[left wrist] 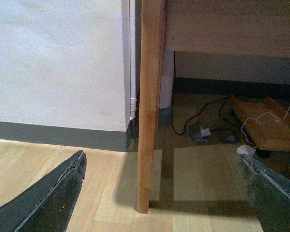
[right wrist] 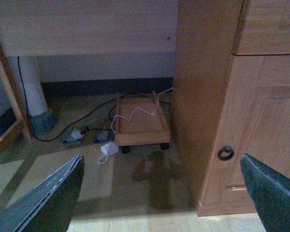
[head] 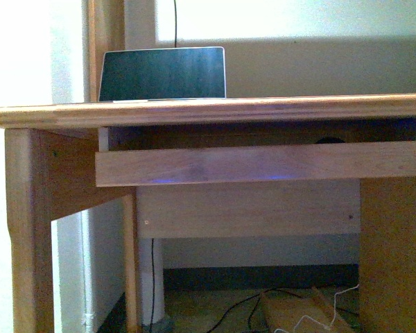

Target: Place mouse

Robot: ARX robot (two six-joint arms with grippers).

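Currently neither arm carries anything, so the main hazard is starting a placing motion with nothing to place.

The left gripper [left wrist: 160,155] hangs low near the floor. Its fingers [left wrist: 53,198] are spread wide with floorboards and, ahead of them, the desk leg showing between them, and it sits just beside the front-left desk leg [left wrist: 150,96].

- Hazard 1: raising this arm straight up would, I judge, strike the leg or the underside of the desk [head: 208,109] at its front edge.
- Hazard 2: the laptop [head: 163,73] stands toward the back-left corner of the desk, and a high sweep there could knock it.
- Hazard 3: the mouse [head: 328,140] is not confirmed. I take it to be the small dark domed shape just above the top edge of the pull-out shelf rail [head: 263,163], right of centre under the desk top. Most of it is hidden, so a grasp planned from here could miss it or push it deeper.

The right gripper [right wrist: 161,157] is also low, its fingers [right wrist: 48,198] wide and empty, near the cabinet door [right wrist: 261,121] and its ring pull [right wrist: 225,153].

- Hazard 4: a white plug [right wrist: 108,149] and a wheeled wooden trolley [right wrist: 140,125] lie on the floor ahead, and forward travel could snag them.

The mouse lies above and well apart from both pairs of fingers. It appears in neither wrist view.
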